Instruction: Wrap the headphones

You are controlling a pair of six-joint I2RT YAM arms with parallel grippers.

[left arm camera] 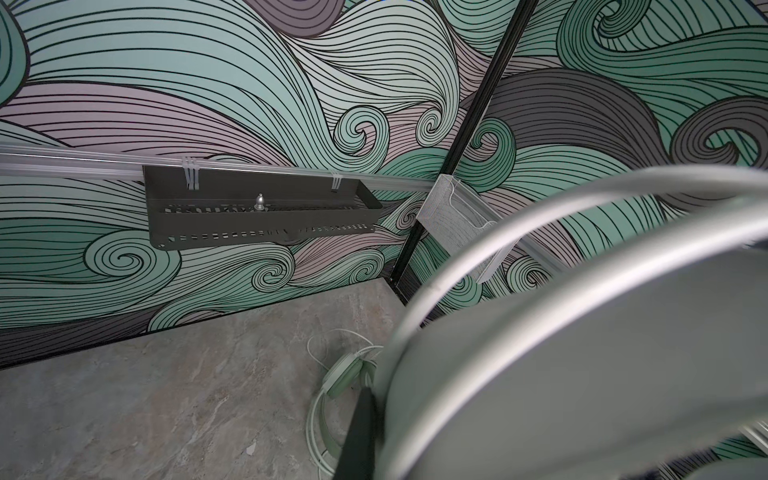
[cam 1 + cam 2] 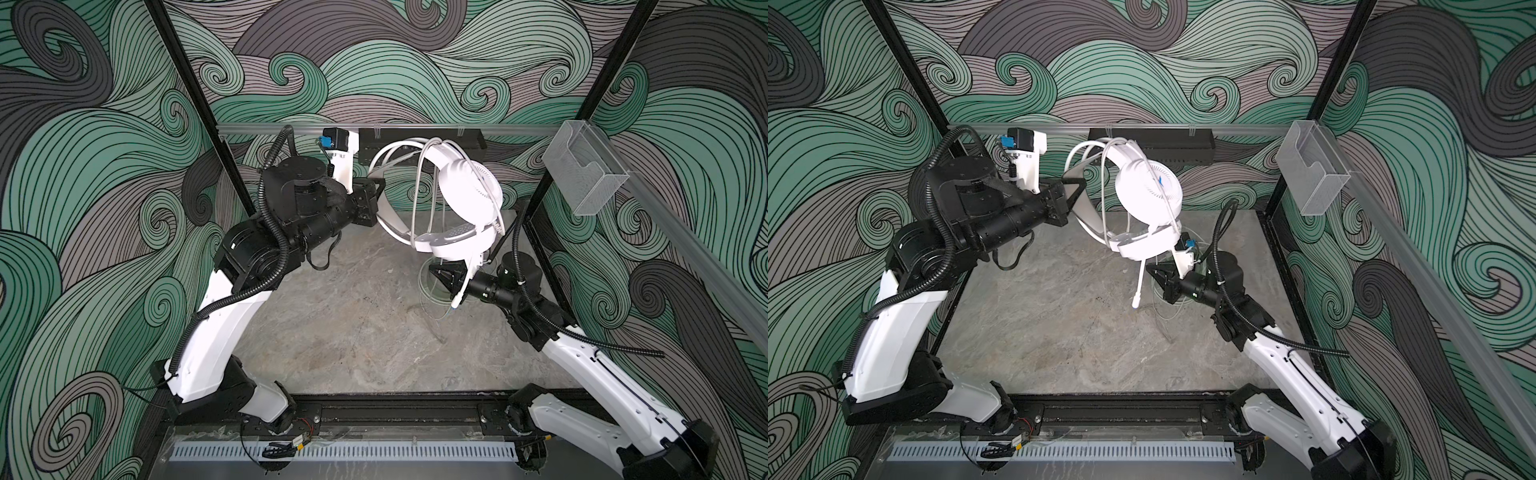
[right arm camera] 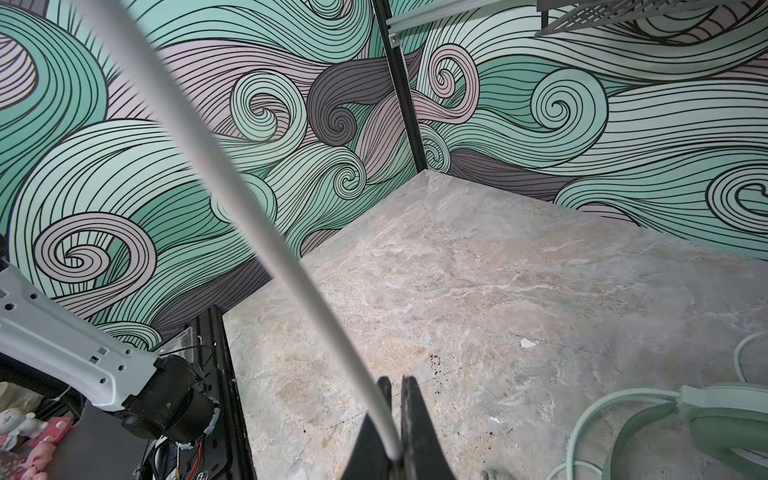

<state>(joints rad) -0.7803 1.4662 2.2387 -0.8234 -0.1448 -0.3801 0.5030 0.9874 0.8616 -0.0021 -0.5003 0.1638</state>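
The white headphones point(image 2: 469, 187) hang in the air in both top views, their cable looped several times over the headband and earcups. My left gripper point(image 2: 379, 199) is shut on the headband; in the left wrist view one dark finger point(image 1: 359, 428) lies against the broad grey band point(image 1: 582, 374). My right gripper point(image 3: 397, 386) sits lower, under the earcups, slightly open around the white cable point(image 3: 291, 270). The mint green headphones point(image 1: 349, 374) lie on the table below, with their cable loose around them.
A black perforated shelf point(image 2: 419, 143) hangs on the back rail behind the white headphones. A clear plastic bin point(image 2: 582, 170) is fixed to the right rail. The marble tabletop point(image 2: 353, 332) lies between the two arms, closed in by patterned walls.
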